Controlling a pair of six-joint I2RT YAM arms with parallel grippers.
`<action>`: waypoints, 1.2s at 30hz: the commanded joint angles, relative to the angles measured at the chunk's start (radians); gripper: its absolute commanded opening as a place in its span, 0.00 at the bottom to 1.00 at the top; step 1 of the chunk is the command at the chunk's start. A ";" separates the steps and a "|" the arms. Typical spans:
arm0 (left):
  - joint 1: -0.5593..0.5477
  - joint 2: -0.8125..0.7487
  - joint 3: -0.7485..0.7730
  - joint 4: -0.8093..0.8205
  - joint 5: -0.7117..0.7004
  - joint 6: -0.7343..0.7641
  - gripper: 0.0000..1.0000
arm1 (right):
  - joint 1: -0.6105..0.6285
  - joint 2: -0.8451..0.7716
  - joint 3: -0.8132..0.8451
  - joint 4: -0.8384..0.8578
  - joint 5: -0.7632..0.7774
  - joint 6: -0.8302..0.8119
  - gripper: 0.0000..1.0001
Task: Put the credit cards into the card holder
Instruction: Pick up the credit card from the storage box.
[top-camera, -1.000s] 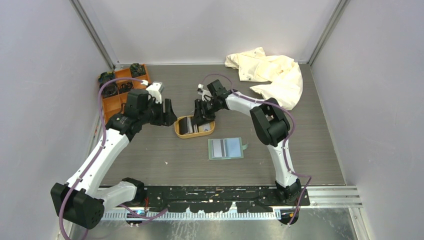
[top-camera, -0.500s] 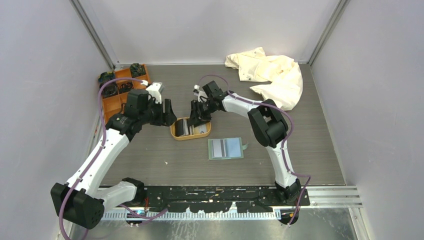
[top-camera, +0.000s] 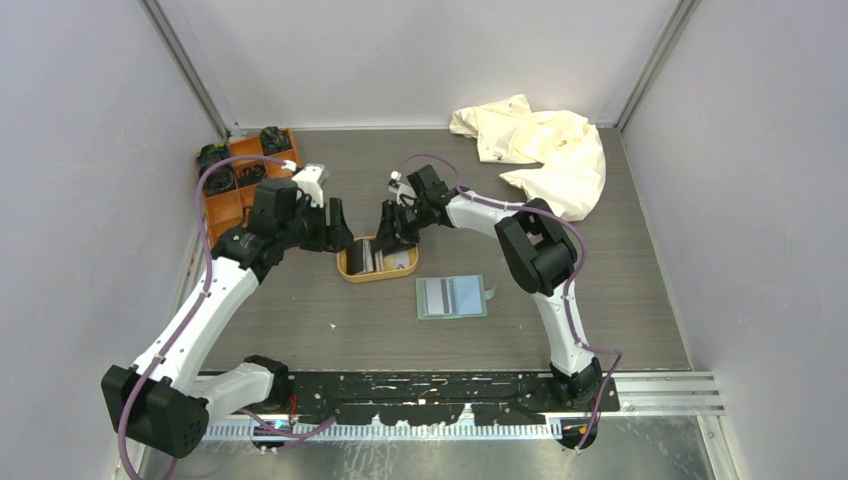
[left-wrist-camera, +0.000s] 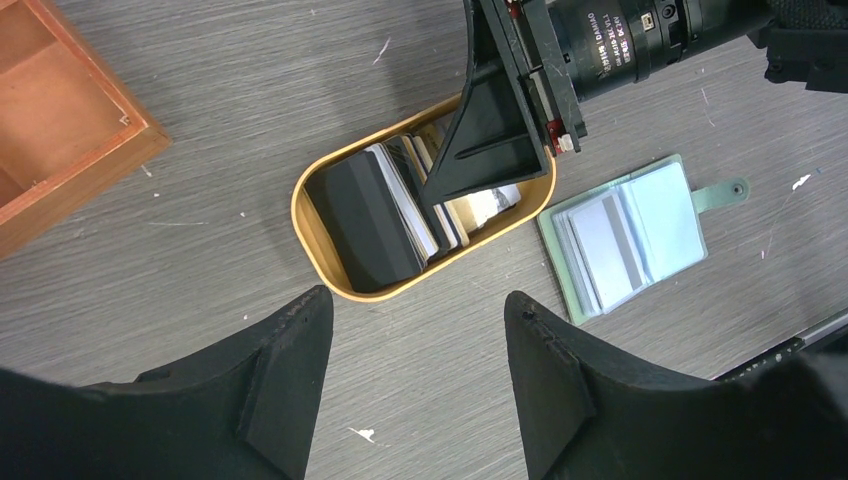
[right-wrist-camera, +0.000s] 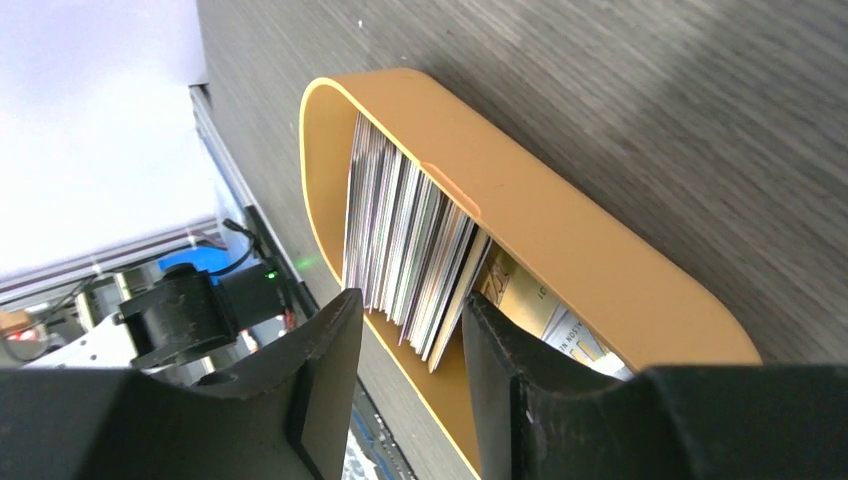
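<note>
Grained grey table (top-camera: 600, 300) — oval tan tray (left-wrist-camera: 320, 240), glossy cards (right-wrist-camera: 400, 240).

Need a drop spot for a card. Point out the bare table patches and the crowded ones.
Bare: table between the tray and arm bases; also right of the card holder, below the cloth. Crowded: around the tray, where the left gripper and right gripper converge.

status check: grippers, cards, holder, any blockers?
Left gripper open, empty, above the tan tray. Right gripper jaws straddle the credit cards in the tray, not closed on them. Card holder lies open on the table, nothing blocking.
</note>
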 joint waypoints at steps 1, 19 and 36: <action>0.006 -0.002 0.001 0.012 -0.008 0.023 0.64 | 0.010 -0.056 -0.034 0.176 -0.107 0.139 0.47; 0.006 0.194 0.037 -0.083 -0.066 0.020 0.24 | 0.011 -0.034 -0.018 0.067 0.061 0.094 0.45; 0.006 0.386 0.100 -0.168 -0.170 0.033 0.31 | 0.011 -0.023 -0.010 0.043 0.065 0.085 0.44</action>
